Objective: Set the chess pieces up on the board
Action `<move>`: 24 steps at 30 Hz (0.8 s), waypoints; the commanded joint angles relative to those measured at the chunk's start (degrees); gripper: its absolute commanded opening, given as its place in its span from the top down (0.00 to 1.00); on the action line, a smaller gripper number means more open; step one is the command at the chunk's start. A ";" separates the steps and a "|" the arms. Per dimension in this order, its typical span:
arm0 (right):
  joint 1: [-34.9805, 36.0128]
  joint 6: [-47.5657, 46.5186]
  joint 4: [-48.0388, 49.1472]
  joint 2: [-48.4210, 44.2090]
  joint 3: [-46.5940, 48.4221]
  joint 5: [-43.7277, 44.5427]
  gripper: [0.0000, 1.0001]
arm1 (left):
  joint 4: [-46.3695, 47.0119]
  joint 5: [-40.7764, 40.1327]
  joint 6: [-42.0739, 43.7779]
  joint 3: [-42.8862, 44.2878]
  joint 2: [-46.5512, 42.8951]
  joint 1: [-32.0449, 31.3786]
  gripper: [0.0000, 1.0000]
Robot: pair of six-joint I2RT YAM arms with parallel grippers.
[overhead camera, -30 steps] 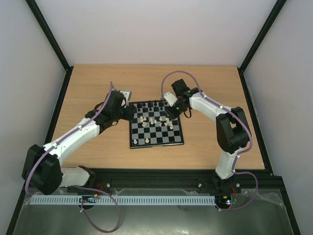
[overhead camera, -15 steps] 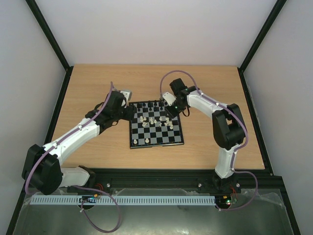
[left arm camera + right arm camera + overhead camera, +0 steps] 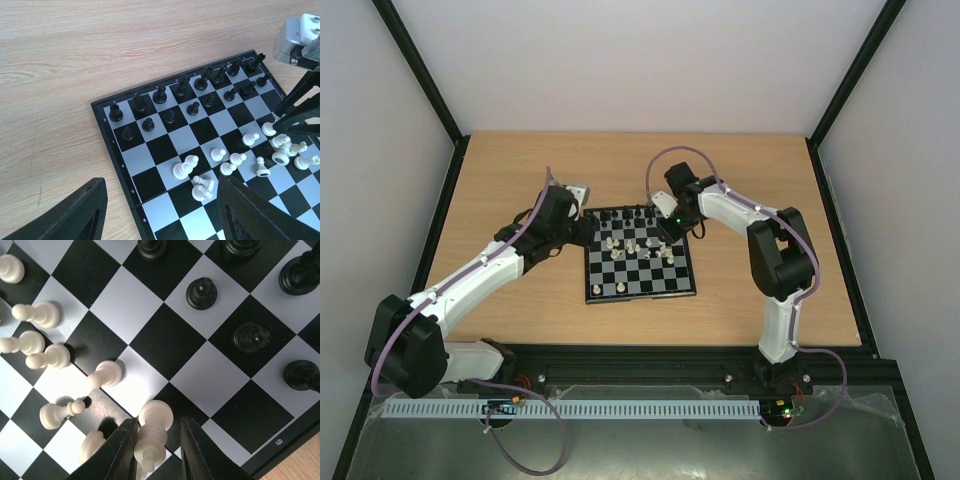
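Alignment looks settled: the white piece (image 3: 152,435) sits squarely between the fingers of the right gripper (image 3: 159,422), with its long axis running along them. Its jaws stand about half shut. One finger is against the piece and a sliver of gap shows at the other, so I cannot tell whether it is pinched yet. Black pieces (image 3: 201,292) lie ahead of the hand on the board (image 3: 165,340). The left gripper (image 3: 162,190) hangs wide open and empty, well farther from that piece.
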 commanded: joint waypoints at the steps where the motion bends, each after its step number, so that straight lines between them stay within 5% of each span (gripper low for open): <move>1: 0.35 1.06 -2.56 1.02 2.07 0.43 0.75 | 1.12 0.33 0.49 -0.57 -0.11 0.08 0.38; 12: 0.27 1.83 -1.35 0.14 2.17 2.46 0.89 | 0.90 0.41 0.51 -0.57 0.27 0.08 0.38; 24: 0.26 1.70 -1.14 -6.70 0.60 1.11 0.92 | 0.63 0.37 0.38 -0.57 0.16 0.08 0.38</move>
